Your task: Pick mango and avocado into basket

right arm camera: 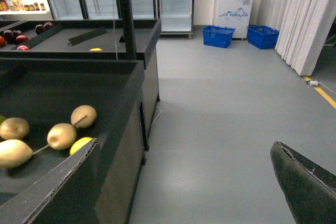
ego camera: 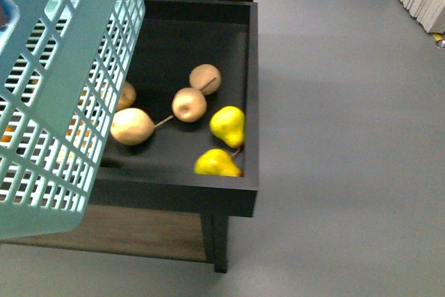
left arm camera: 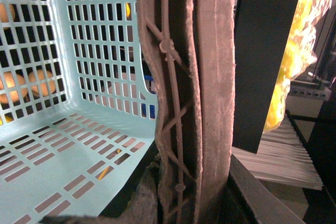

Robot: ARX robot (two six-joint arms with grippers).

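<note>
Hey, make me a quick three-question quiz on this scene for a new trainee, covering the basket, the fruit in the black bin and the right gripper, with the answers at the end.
1. True or false: in the left wrist view, fruit already lies on the floor of the basket.
2. Multiple choice: in the front view, how many yellow pears lie in the black bin? A one, B two, C five.
3. Short answer: is the right gripper open or shut?

Key: 1 false, the floor is bare. 2 B. 3 open, with nothing between its fingers.
</note>
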